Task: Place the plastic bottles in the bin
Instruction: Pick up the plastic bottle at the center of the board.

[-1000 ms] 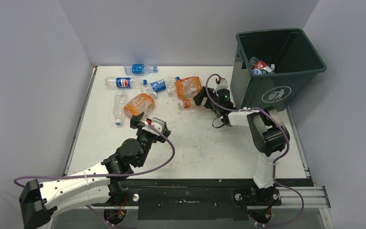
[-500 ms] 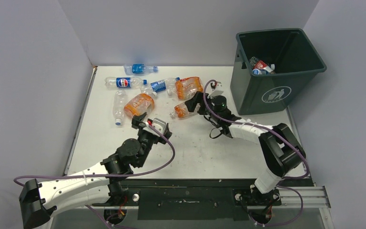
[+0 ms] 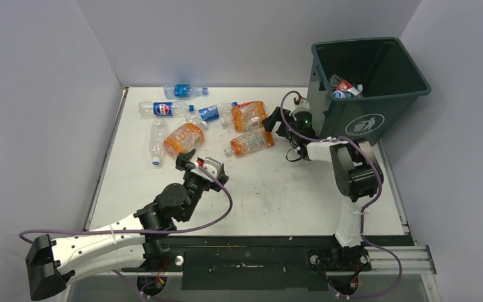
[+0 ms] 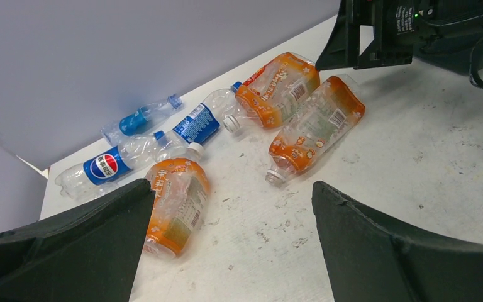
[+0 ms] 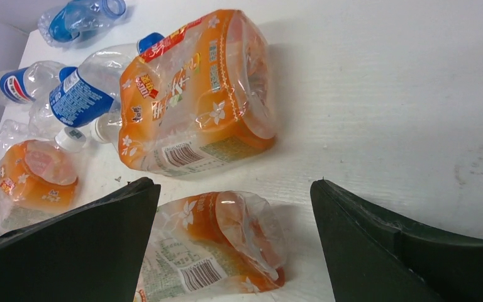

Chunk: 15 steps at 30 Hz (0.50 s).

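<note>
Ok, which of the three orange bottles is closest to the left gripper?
The white-capped orange bottle, lying apart to the left, just ahead of the left gripper. The other two orange bottles lie together nearer the right gripper.

Bright, even, diffuse overhead light in all three views; no hard shadows, no blown highlights. Top view sharp; white counter (image 3: 277, 195) uniformly lit, faint soft shadows under arms. Bin (image 3: 346, 126) interior dim, contents hard to read. Right wrist view: soft shadow right of orange bottle (image 5: 195, 100), small glints on crinkled plastic; right fingers (image 5: 69, 251) near lens, dark, featureless. Left wrist view: left fingers (image 4: 69, 251) black silhouettes, far bottles crisp, mild wide-angle stretch at edges.
</note>
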{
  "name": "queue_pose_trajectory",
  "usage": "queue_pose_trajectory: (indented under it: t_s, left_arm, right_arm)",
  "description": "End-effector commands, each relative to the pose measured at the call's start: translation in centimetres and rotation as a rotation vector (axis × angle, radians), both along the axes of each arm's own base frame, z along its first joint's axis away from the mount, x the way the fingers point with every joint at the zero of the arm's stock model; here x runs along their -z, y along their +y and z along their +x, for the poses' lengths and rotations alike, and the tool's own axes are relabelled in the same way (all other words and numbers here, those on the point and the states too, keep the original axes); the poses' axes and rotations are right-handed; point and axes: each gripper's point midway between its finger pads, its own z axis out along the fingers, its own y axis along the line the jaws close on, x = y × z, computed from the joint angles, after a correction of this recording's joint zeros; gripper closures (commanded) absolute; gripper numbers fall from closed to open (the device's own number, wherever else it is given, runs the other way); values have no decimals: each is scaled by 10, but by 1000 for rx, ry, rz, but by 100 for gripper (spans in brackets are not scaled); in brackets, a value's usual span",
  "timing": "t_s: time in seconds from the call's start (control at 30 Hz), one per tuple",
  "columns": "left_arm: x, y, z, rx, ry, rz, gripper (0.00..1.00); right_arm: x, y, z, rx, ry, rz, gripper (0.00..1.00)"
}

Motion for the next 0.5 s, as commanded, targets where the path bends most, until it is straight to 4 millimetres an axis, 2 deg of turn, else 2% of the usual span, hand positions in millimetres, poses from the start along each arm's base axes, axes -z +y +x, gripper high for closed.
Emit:
queue_pose_trajectory:
  t_s: [0.0, 0.17, 0.33, 0.47]
  left_arm:
    - [-24, -5, 0, 13, -30, -44, 4]
    - [-21, -8, 0, 18, -24, -31, 4]
    - [-20, -10, 0, 27, -20, -27, 4]
    - [-17, -12, 0, 27, -15, -20, 4]
  right_arm:
    - [-27, 40, 6, -162, -82, 120, 5]
    - [-9, 45, -8, -175, -44, 211, 0]
    - [-5, 46, -28, -171, -34, 282, 14]
    - [7, 41, -44, -139, 5, 310, 25]
